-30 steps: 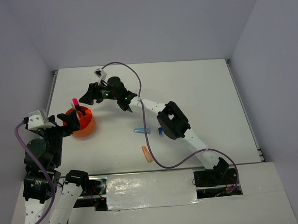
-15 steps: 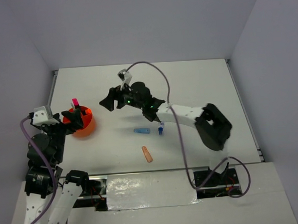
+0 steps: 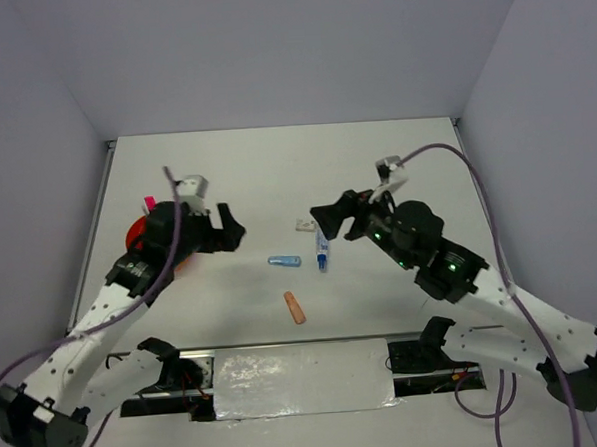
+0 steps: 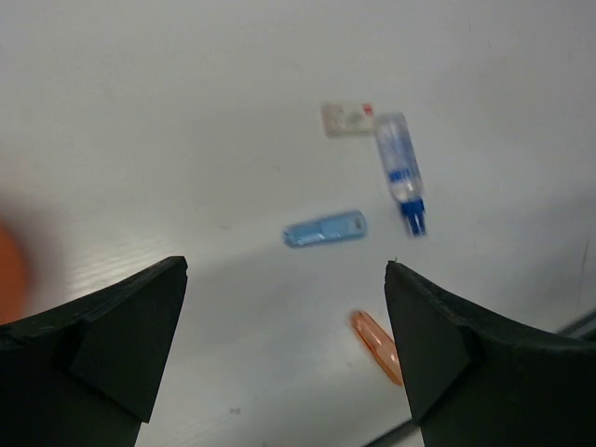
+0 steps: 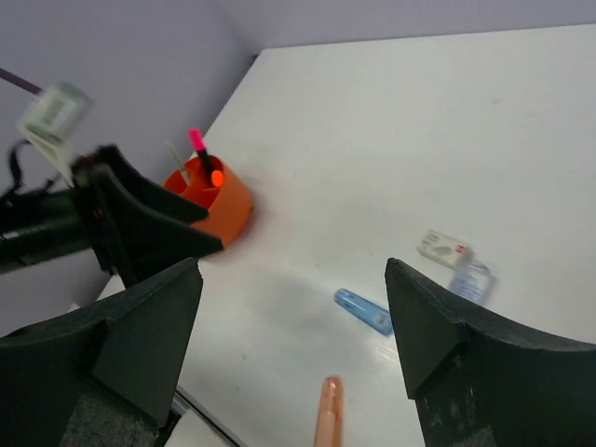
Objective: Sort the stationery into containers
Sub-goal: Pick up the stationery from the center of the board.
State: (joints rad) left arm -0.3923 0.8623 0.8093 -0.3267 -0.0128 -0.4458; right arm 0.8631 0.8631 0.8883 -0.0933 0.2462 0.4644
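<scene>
The left gripper [image 4: 285, 265] hangs above the white table [image 4: 140, 112] with its two fingers spread wide and nothing between them. Just beyond its fingertips in the left wrist view a short blue marker [image 4: 324, 229] lies flat. Past it lies a longer clear-and-blue marker [image 4: 400, 172], dark blue end toward the camera, with a white block [image 4: 346, 118] just beside its far end. A peach oblong eraser [image 4: 375, 346] lies nearer, close to the finger on the right of that view.

The right gripper [image 5: 293, 265] is likewise spread open and empty, held over the table on the other side of these four loose items — from above they lie between the two grippers. The round orange tub [image 5: 219, 200] stands toward the table's left edge, partly hidden behind the left arm in the top view. A pink-capped highlighter [image 5: 198, 144] stands upright in it, with an orange-capped one [image 5: 216, 177] beside it — which compartments they occupy cannot be made out.
</scene>
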